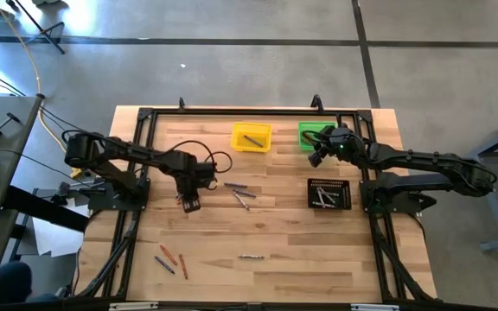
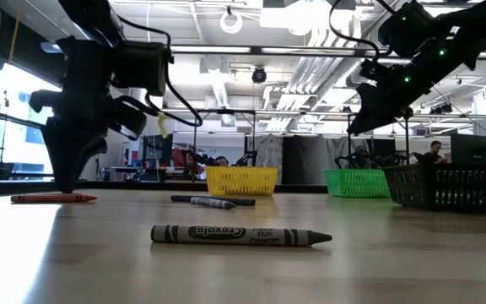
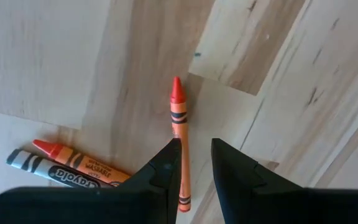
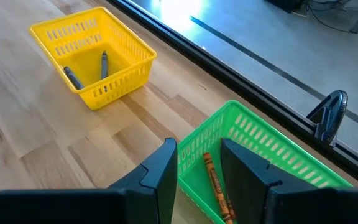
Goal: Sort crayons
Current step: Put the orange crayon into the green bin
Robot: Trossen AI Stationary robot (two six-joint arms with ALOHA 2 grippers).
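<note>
My left gripper [image 3: 196, 146] points down over the table's left middle [image 1: 188, 205], open by a narrow gap. An orange crayon [image 3: 178, 124] lies flat on the wood below it, running along the inner edge of one finger; in the low view the fingertips [image 2: 64, 187] hang just above this crayon [image 2: 53, 198]. My right gripper [image 4: 199, 168] is open and slants down over the near rim of the green bin [image 4: 253, 149], which holds orange crayons [image 4: 215, 180]. The yellow bin [image 4: 92, 53] holds two grey-blue crayons.
Loose crayons lie mid-table [image 1: 236, 186] [image 1: 242, 199], one grey one nearer the front [image 2: 241, 236], and three at the front left [image 1: 171, 259]. An orange and a grey crayon [image 3: 67, 168] lie beside my left gripper. A black tray [image 1: 329, 193] with crayons stands at the right.
</note>
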